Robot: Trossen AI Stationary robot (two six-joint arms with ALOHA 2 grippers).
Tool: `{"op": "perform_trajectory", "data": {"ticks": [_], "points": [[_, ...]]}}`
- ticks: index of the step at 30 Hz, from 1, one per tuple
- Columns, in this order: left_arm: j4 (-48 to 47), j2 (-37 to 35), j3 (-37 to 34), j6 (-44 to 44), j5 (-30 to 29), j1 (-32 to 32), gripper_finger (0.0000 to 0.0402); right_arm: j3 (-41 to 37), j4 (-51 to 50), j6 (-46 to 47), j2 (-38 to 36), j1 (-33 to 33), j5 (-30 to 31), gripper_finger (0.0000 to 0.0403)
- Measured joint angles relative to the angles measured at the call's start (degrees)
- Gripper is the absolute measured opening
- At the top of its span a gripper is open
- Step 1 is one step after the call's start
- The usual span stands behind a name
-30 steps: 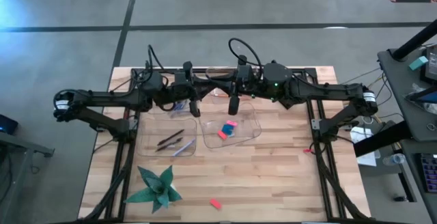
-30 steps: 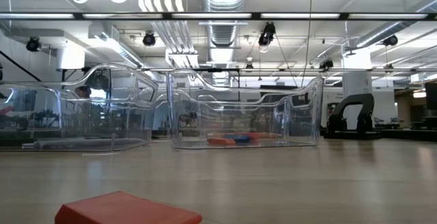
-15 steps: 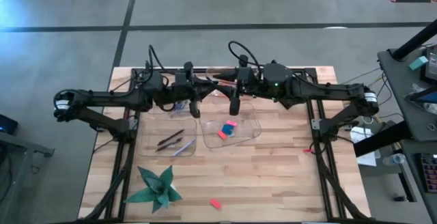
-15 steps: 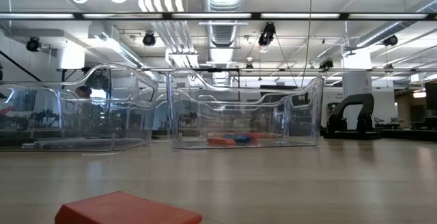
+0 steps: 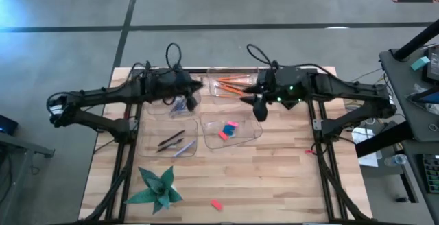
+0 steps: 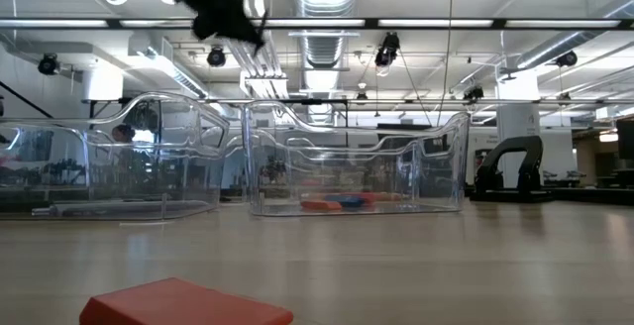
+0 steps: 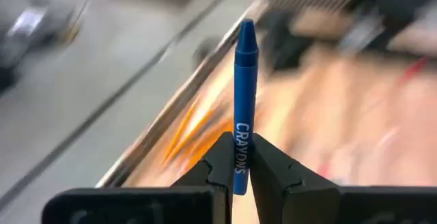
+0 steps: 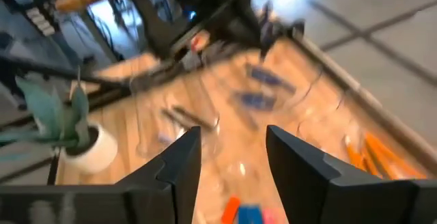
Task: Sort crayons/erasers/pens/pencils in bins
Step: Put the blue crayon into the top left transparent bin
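Your left gripper (image 7: pixel 239 157) is clenched on a blue crayon (image 7: pixel 244 94), held upright above the far-left bin (image 5: pixel 161 108). Your right gripper (image 8: pixel 232 157) stands released and empty beside the far-right bin (image 5: pixel 214 73), where orange pencils (image 5: pixel 230 84) lie.

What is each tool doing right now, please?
Left tool: closed on a blue crayon.
Right tool: open, holding nothing.
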Motion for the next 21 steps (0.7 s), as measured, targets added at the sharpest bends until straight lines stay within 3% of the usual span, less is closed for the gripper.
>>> {"op": "perform_trajectory", "data": {"ticks": [6, 12, 21], "points": [[-21.66, 0.71, -1.44, -6.02, -7.34, 8.26, 0.0015, -1.90, -1.65, 2.62, 4.30, 3.18, -0.12, 0.0145], [-24.31, 2.69, -8.36, -11.51, -4.69, 11.76, 0.0015, -1.97, -1.23, 3.07, 11.83, 4.73, -0.15, 0.0137], [-26.04, 3.27, -14.43, -15.25, -3.69, 11.99, 0.0015, -1.97, -1.14, 9.19, 20.33, 6.56, -0.17, 0.0135]]}}
